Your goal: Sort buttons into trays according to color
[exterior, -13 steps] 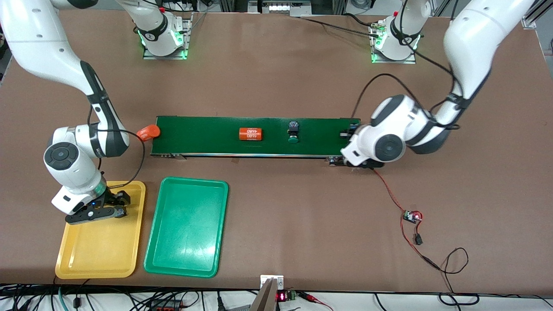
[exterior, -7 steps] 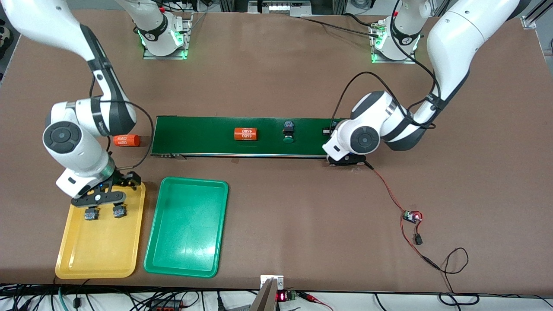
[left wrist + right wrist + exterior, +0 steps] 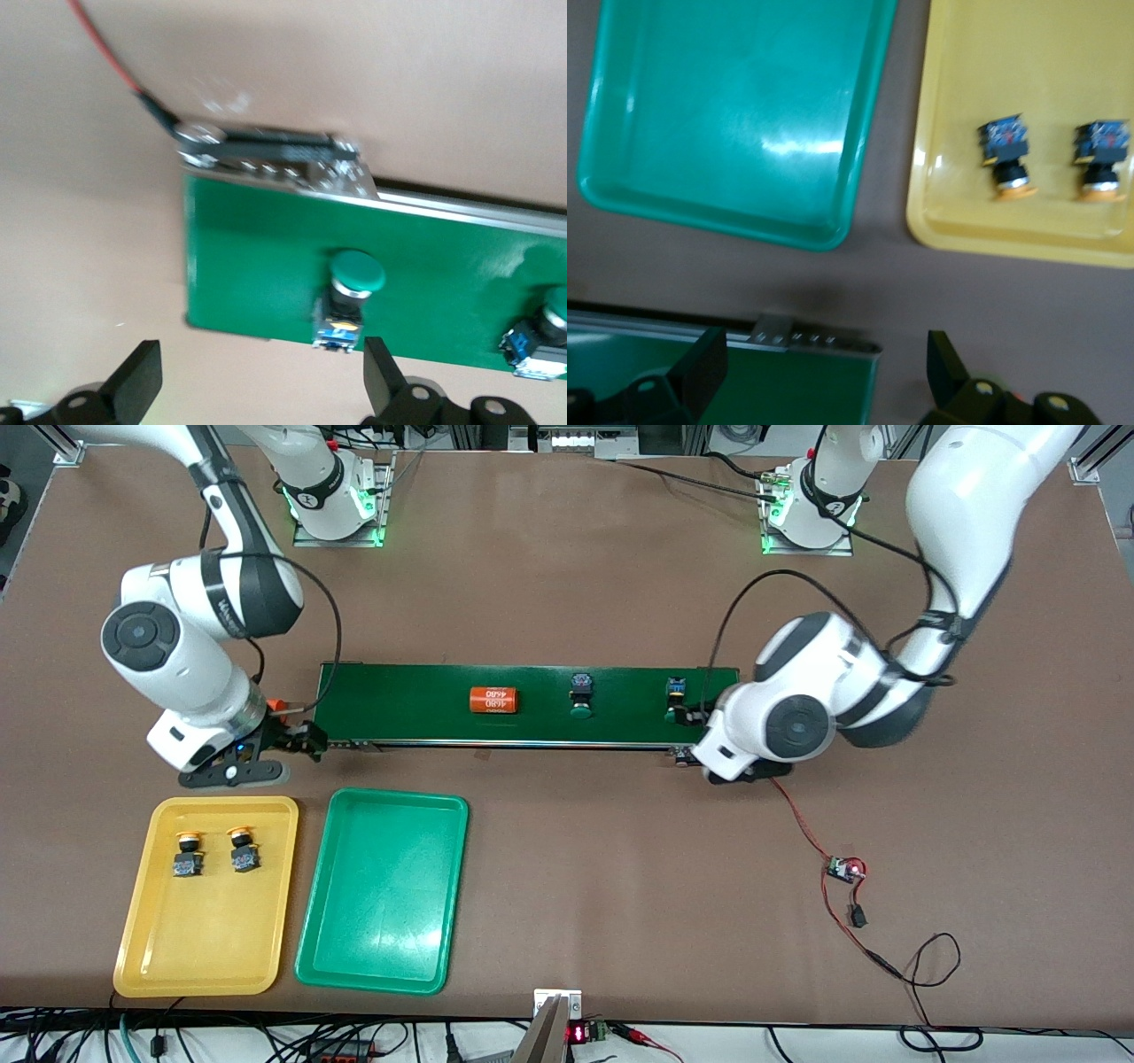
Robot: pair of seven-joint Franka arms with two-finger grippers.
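Two yellow-capped buttons point(image 3: 188, 855) point(image 3: 241, 850) lie side by side in the yellow tray point(image 3: 205, 948). The green tray point(image 3: 381, 921) holds nothing. On the dark green belt lie two green-capped buttons, one point(image 3: 678, 695) close to the left arm's end and one point(image 3: 581, 695) nearer the middle. My left gripper point(image 3: 261, 390) is open beside the belt's end, with the nearest green button point(image 3: 354, 283) just off one finger and nothing between the jaws. My right gripper point(image 3: 824, 376) hangs open and empty over the belt's other end.
The conveyor belt point(image 3: 425, 717) runs across the table's middle. One orange cylinder point(image 3: 493, 700) rides on it; another point(image 3: 276, 704) lies off its end, half hidden by the right gripper. A red wire and small circuit board point(image 3: 844, 868) lie toward the left arm's end.
The right gripper rose off the yellow tray toward the belt's end, leaving two buttons there. The left gripper opened and drew back, leaving a green button on the belt. Belt items drifted toward the right arm's end.
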